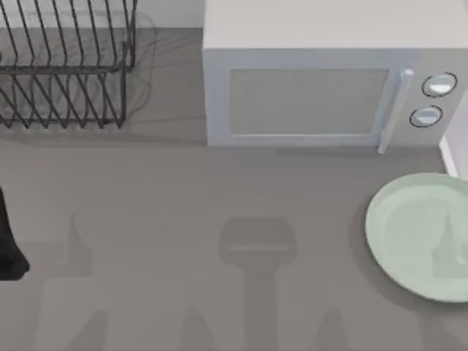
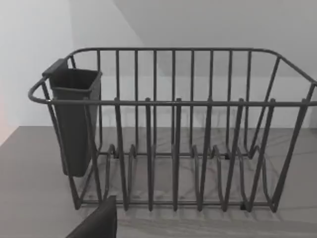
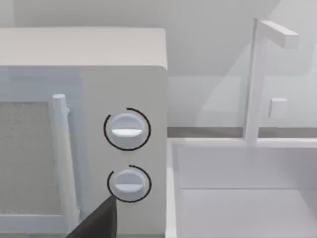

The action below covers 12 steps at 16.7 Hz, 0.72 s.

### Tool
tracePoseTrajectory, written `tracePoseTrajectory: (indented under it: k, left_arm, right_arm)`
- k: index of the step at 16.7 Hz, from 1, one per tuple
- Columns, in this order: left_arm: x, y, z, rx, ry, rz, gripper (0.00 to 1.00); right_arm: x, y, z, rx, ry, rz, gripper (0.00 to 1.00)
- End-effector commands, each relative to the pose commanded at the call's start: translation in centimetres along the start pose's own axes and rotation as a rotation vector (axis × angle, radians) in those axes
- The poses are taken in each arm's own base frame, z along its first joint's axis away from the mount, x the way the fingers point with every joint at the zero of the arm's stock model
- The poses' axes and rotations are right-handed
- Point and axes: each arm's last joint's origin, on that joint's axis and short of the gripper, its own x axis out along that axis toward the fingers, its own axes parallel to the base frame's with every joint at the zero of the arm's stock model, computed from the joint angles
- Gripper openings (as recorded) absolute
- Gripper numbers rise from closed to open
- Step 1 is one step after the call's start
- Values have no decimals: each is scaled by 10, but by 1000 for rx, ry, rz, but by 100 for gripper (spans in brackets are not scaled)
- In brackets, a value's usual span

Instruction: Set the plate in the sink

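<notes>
The plate, pale mint green and glossy, lies flat on the grey counter at its right edge, partly cut off by the top view's right border; it sits in front of the microwave's right end and is not in the sink. The microwave stands along the counter's back edge, right of centre, door closed, vertical handle and two round dials at its right end. The white sink is just beside the microwave's right side, with a tall white faucet rising at its back rim; in the top view a sliver of the sink's rim shows at the right edge, behind the plate. A dark wire dish rack occupies the back left corner, with a dark utensil cup hung on one end wall. A dark part of the left arm shows at the counter's left edge. A dark finger of the left gripper appears in the left wrist view, facing the rack; a dark finger of the right gripper appears in the right wrist view, facing the microwave dials and sink. Jaw state: cannot tell for either gripper.
</notes>
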Motion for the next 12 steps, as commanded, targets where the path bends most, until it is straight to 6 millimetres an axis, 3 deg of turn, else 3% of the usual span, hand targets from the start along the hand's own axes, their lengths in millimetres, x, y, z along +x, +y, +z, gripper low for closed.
tracePoseTrajectory:
  k: [12]
  left_arm:
    - [0,0,0,0,0,0,100]
  right_arm:
    - [0,0,0,0,0,0,100]
